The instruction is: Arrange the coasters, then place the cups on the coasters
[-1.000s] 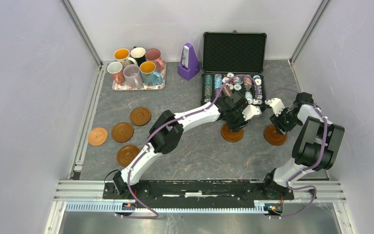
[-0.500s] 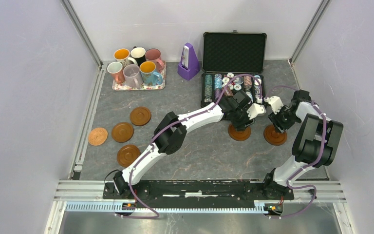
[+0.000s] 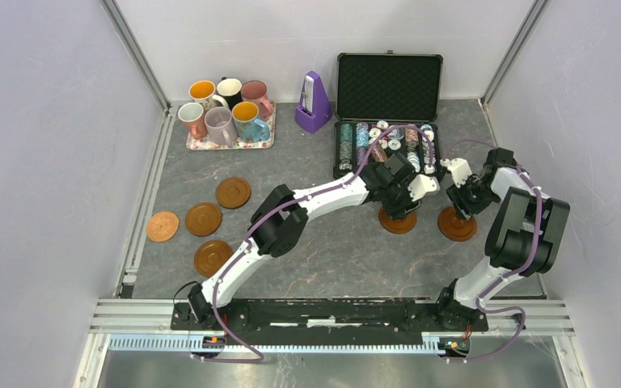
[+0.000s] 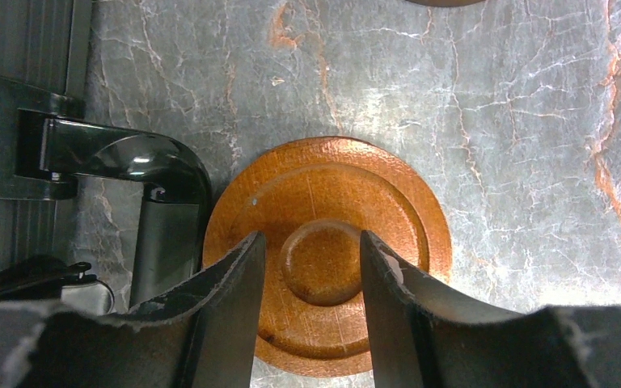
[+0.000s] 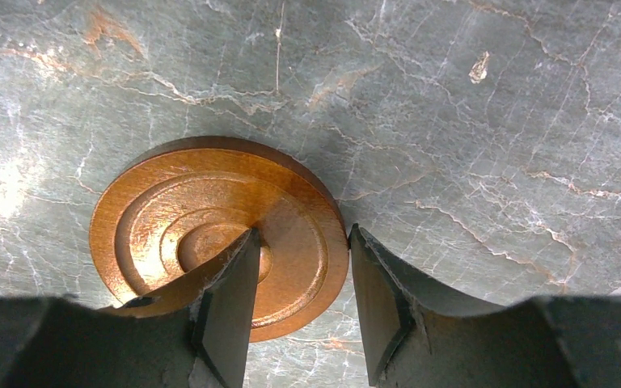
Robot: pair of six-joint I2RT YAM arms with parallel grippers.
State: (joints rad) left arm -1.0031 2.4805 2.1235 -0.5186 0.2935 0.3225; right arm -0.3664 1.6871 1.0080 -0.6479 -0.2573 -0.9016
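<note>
Coasters [image 3: 203, 219], top view: four lie loose at the left of the table [image 3: 331, 259], well apart from the cups [image 3: 221, 125], which stand grouped on a tray [image 3: 230, 146] at far left. The fifth coaster [image 3: 398, 221] sits under the left gripper [image 3: 405, 196] and the sixth coaster [image 3: 458, 226] under the right gripper [image 3: 462, 202]. Left wrist view: the fingers stand part-way apart astride the fifth coaster's centre boss; whether they pinch it cannot be told. Right wrist view: one finger rests on the face and one outside the rim, part-way open astride the sixth coaster's edge band. Step in hand: arranging coasters, with no cup placed yet. The next move probably calls for setting both coasters flat and well spaced — then releasing them.
</note>
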